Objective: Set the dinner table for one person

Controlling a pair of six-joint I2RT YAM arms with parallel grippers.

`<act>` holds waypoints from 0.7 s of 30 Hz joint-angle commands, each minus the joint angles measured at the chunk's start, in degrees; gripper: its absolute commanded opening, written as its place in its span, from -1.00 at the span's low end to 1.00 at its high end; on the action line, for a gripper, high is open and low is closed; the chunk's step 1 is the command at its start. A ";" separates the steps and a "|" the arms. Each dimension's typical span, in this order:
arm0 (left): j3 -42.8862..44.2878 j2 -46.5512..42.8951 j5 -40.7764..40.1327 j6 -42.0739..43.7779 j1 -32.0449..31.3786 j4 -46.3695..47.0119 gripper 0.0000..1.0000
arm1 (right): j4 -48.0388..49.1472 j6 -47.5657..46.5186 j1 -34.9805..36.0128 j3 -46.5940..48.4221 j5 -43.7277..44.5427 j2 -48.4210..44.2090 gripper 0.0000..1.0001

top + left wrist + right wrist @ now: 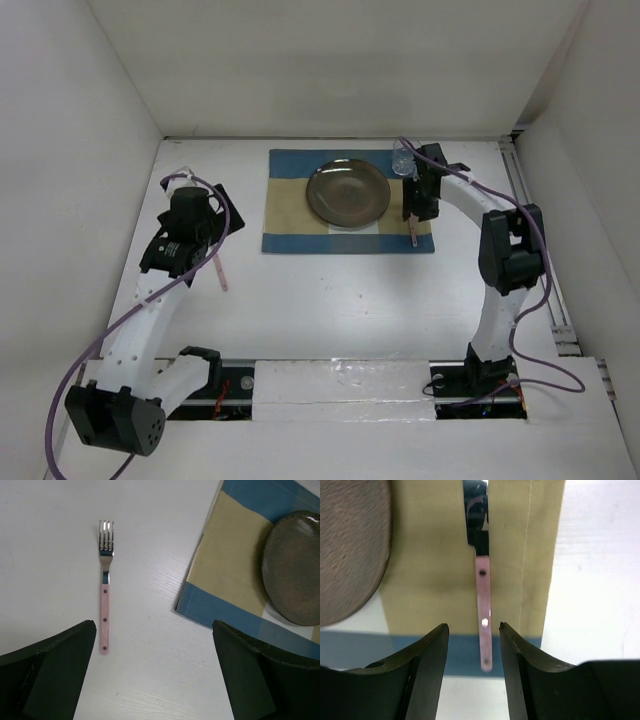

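The white dinner table (330,300) carries a blue-and-beige placemat (290,215) with a brown plate (348,193) on it. A pink-handled knife (484,595) lies on the mat's right strip, to the right of the plate (350,550). My right gripper (473,626) is open just above the knife, its jaws either side of the handle's end and not touching it. A pink-handled fork (104,595) lies on the bare table left of the placemat (230,560). My left gripper (154,625) is open and empty, over the table between fork and mat.
A clear glass (402,163) stands at the mat's far right corner, close behind my right gripper (417,208). White walls close in the table on the left, the back and the right. The fork (221,270) lies beside my left gripper (212,222).
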 commanded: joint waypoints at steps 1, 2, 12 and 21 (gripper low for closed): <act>2.51 3.65 -3.91 -4.34 0.94 -1.56 1.00 | 1.72 1.36 1.00 -2.07 0.59 -7.81 0.03; 2.52 6.02 -4.71 -4.96 1.72 -2.08 1.00 | 2.33 2.14 1.69 -3.64 1.55 -9.91 0.03; -1.01 18.23 6.89 -5.40 17.03 0.90 1.00 | 9.10 5.05 9.43 -15.17 -0.28 -26.53 0.03; -0.91 27.48 7.50 -4.26 17.55 -0.32 1.00 | 12.00 3.99 14.71 -17.36 -3.09 -31.55 0.03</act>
